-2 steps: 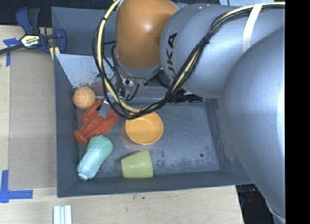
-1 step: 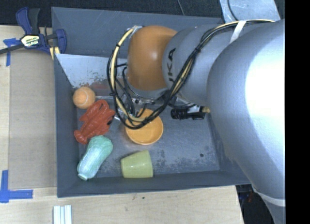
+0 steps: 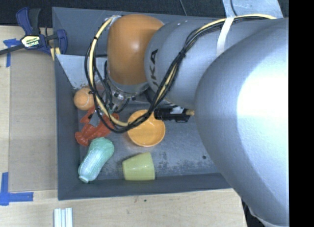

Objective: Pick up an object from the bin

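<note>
My gripper [image 3: 116, 98] sits low in the bin's left half, just under the arm's wrist and partly wrapped by cables. An orange ball [image 3: 83, 98] lies close to its left. A red claw-shaped toy [image 3: 93, 128] lies right below it, with one end reaching under the cables. An orange bowl [image 3: 147, 133] rests to the gripper's lower right, its upper rim covered by the arm.
A mint-green bottle [image 3: 96, 159] lies tilted near the bin's front left corner. A yellow-green cup [image 3: 139, 167] lies on its side beside it at the front wall. The arm covers the bin's right half and back.
</note>
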Available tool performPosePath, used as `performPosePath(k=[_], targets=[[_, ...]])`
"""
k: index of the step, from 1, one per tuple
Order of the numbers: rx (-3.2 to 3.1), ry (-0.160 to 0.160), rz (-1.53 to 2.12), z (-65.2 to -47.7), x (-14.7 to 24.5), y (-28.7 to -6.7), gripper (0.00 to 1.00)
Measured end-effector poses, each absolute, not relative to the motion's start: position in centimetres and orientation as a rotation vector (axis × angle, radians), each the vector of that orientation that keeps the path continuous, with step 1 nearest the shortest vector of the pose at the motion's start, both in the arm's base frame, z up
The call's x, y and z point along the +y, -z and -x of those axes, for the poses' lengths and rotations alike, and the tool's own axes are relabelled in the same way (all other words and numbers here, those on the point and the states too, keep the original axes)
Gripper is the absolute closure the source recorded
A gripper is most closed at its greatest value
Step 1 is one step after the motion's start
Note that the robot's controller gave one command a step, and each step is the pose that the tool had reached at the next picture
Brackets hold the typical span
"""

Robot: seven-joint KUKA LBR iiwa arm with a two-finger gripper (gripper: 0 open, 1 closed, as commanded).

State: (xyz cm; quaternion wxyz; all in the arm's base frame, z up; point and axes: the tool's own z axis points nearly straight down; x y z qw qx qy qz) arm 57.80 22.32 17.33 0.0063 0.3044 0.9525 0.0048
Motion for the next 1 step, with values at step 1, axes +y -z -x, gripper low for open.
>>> performPosePath(k=[1], targets=[[3.018,-0.002,-0.84,-58.3,18.85,-20.63,0.0]])
